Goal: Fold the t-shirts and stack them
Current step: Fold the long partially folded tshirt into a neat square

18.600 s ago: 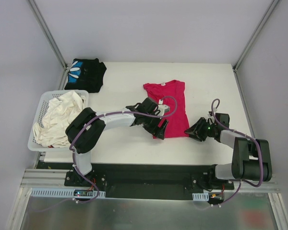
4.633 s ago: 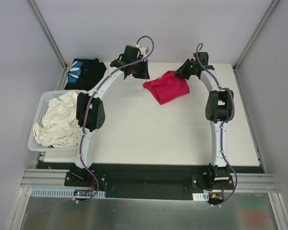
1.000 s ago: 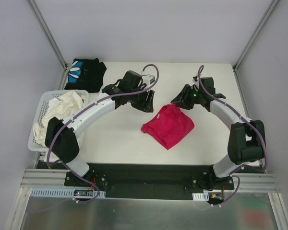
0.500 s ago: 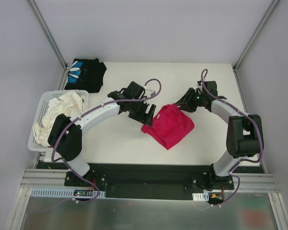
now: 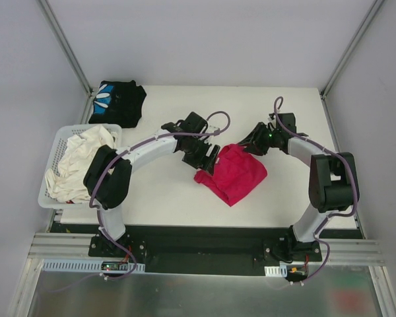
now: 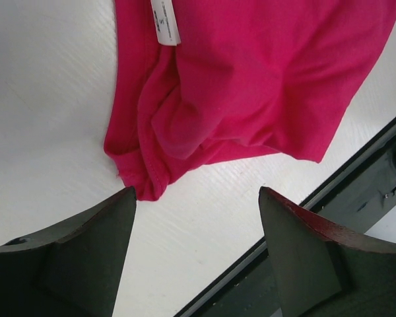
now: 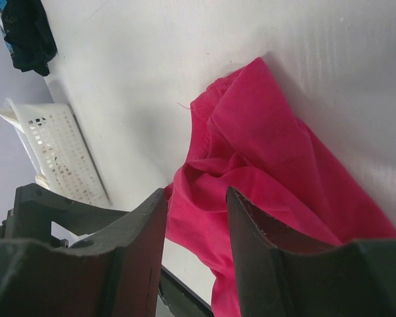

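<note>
White matte bench (image 5: pixel 165 198), finely ribbed when seen close up. Plain pale grey back wall (image 5: pixel 204 39); matching left wall (image 5: pixel 20 99) and right wall (image 5: pixel 383 132). Slanted metal left post (image 5: pixel 66 46) and right post (image 5: pixel 356 46) at the back corners. Black strip (image 5: pixel 204 239) along near bench edge, aluminium rail (image 5: pixel 59 246) beside it, dull grey floor panel (image 5: pixel 198 294) nearest camera. Soft even light, faint shadows.

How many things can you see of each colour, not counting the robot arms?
Pink shirt: 1
Black shirt (blue and white print): 1
White basket: 1
White cloth pile in the basket: 1, too jumbled to count its pieces
Total: 4
</note>
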Robot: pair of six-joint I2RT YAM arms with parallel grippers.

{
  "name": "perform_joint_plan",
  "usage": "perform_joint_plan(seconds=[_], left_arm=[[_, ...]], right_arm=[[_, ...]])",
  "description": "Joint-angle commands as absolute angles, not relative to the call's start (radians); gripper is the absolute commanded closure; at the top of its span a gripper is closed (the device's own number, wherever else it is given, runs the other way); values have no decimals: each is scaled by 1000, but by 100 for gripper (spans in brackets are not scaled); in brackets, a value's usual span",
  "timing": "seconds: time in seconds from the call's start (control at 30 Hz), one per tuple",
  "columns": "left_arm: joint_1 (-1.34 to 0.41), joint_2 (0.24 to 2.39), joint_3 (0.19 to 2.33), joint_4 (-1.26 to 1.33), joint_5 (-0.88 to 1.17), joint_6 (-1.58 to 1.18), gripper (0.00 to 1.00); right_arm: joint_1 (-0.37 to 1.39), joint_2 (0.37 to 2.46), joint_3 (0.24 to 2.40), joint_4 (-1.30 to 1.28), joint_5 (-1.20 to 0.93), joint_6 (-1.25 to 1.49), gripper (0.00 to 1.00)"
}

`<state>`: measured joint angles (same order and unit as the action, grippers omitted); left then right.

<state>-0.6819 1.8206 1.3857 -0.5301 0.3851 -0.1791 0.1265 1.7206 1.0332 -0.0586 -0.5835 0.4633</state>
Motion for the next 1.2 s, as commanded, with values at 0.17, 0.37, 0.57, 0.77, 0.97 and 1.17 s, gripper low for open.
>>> perform_joint_plan(seconds=[0.17, 0.37, 0.57, 0.77, 0.97, 1.17], left_arm=[[-693, 1914, 1483, -537, 382, -147, 34], [-693, 1959, 1499, -534, 373, -129, 47], [-693, 1986, 1497, -523, 371, -123, 47], [-693, 1997, 1497, -517, 379, -124, 58], [-693, 1997, 1496, -515, 379, -124, 61], [-693, 1996, 1491, -514, 379, -124, 61]], right_arm=[[126, 1747, 1060, -8, -618, 483, 56], [124, 1749, 1054, -5, -620, 489, 57], [127, 1767, 1063, 20, -620, 495, 57], [127, 1787, 1075, 34, -626, 505, 58], [130, 1816, 1094, 48, -632, 518, 59], [143, 1818, 1117, 46, -632, 528, 59]])
